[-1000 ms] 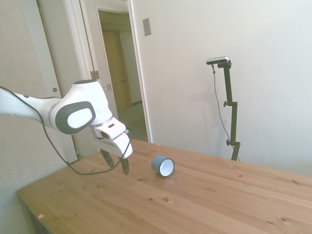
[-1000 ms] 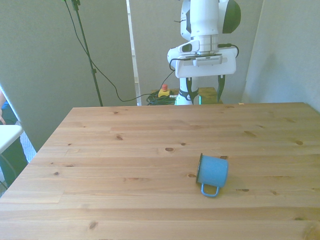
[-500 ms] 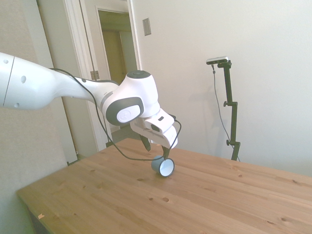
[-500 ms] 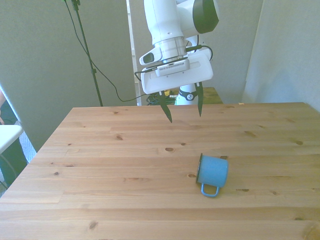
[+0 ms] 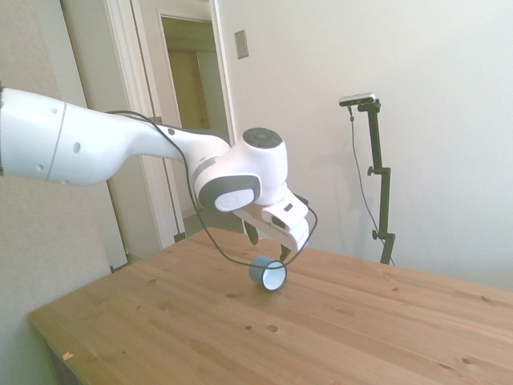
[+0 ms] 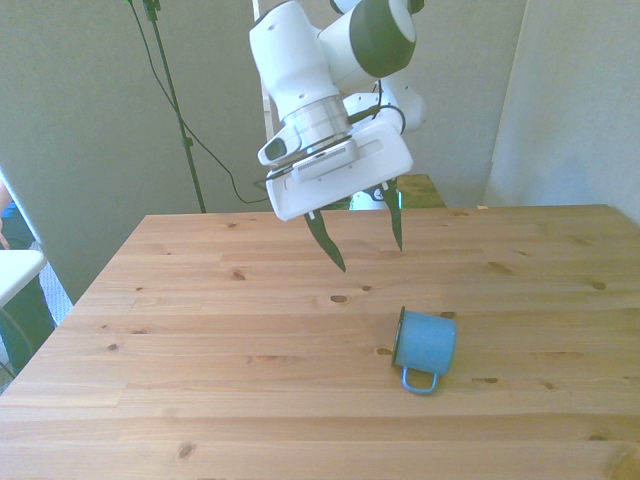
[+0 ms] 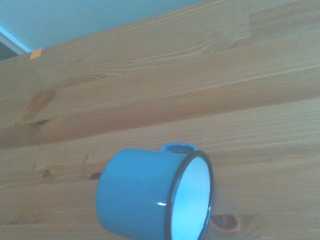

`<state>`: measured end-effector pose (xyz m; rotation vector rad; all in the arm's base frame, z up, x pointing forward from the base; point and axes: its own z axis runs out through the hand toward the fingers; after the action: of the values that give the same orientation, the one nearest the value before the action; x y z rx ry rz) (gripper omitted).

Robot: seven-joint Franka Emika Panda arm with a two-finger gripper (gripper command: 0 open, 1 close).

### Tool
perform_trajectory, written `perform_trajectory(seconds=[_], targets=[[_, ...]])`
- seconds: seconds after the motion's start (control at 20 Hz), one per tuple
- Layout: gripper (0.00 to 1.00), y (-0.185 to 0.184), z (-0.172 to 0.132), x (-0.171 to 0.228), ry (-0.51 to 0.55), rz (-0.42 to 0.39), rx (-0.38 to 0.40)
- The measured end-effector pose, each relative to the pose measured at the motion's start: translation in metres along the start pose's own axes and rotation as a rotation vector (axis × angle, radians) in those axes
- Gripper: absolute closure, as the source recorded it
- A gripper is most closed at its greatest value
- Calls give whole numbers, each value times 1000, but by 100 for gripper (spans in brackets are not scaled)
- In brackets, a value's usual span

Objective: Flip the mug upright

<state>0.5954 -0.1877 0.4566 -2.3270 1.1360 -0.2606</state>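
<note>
The small blue mug lies on its side on the wooden table, its handle toward the front edge and its white inside turned toward the front view's left. In the side view the mug shows its white mouth. The wrist view has the mug close up, rim dark, handle peeking over the top. My gripper hangs open above the table, tilted, behind the mug and a little toward the front view's left. Nothing is between its dark fingers.
A black cable loops from the wrist down over the table beside the mug. A white surface edge and a person's arm show at the front view's far left. A doorway stands behind the table in the side view.
The arm has reached further out over the table, bringing the open gripper closer to the mug and tilting it. The mug has not moved.
</note>
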Motion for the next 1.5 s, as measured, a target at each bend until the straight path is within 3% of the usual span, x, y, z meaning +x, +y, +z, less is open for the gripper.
perform_trajectory(seconds=[0.2,0.4,0.7,0.9,1.5], targets=[[0,19,16,29,-76,27,59],[0,13,41,39,-131,28,79],[0,-4,75,36,-198,14,101],[0,-10,81,34,-204,-13,105],[0,-9,131,21,-284,-22,228]])
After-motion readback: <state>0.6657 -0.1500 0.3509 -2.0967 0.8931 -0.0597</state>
